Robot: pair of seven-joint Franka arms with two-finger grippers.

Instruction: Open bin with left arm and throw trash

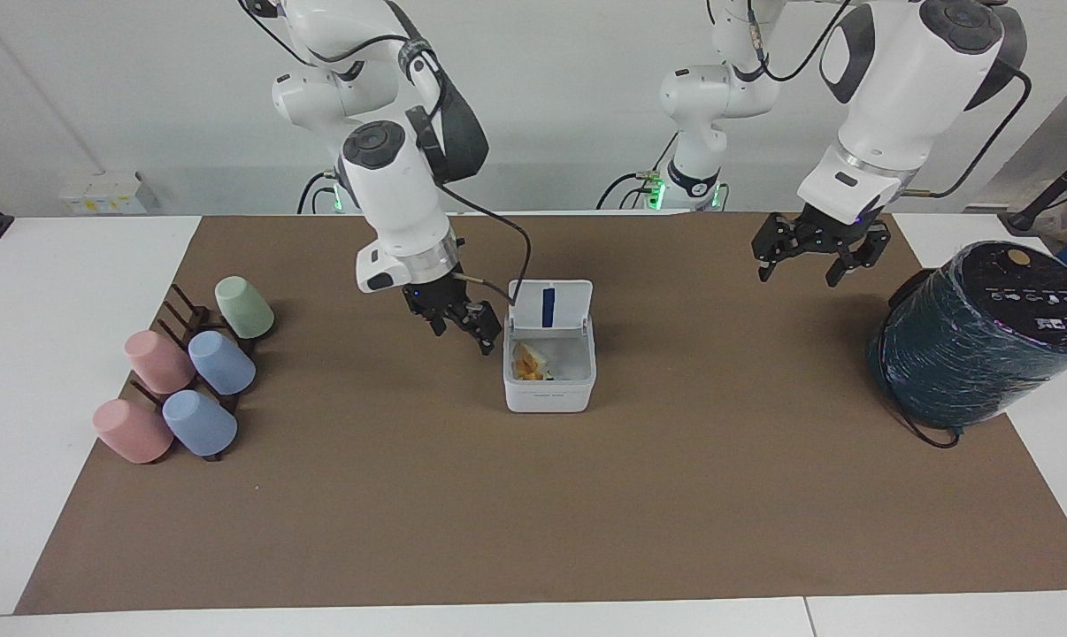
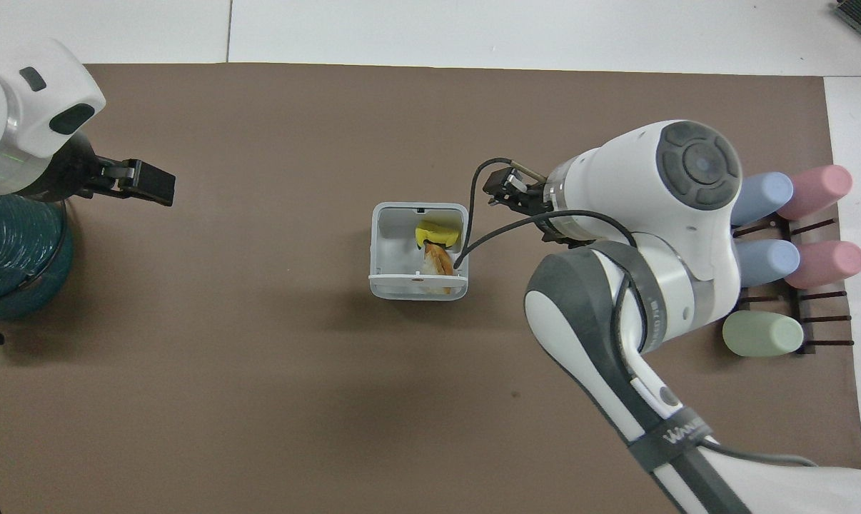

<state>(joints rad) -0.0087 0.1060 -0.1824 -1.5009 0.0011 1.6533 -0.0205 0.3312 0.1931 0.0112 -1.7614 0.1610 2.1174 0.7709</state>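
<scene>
Standing near the middle of the brown mat (image 1: 533,495), the bin (image 1: 548,389) has its hinged lid (image 1: 551,306) tipped up on the side nearer the robots, a blue strip showing on the lid's inner face. Inside lies the trash (image 2: 436,246): a bright yellow piece (image 2: 437,233) in the part farther from the robots, and touching it an orange-tan and cream scrap (image 1: 526,364) nearer the lid, both crowded against the wall on the right arm's side.

Taking the bin as the centre of a clock in the facing view, the right gripper (image 1: 459,322) hangs at about ten o'clock, just beside the bin and above the mat, its fingers spread apart with nothing between them; a black cable loops from its wrist over the bin's rim.

At about two o'clock, well apart from the bin, the left gripper (image 1: 809,255) hovers over the mat with its fingers splayed wide and empty. At three o'clock, at the mat's edge toward the left arm's end, sits a dark teal cylinder (image 1: 985,336). At nine o'clock, toward the right arm's end, five pastel cups (image 1: 188,380) in pink, blue and green lie on a dark rack (image 1: 180,310).
</scene>
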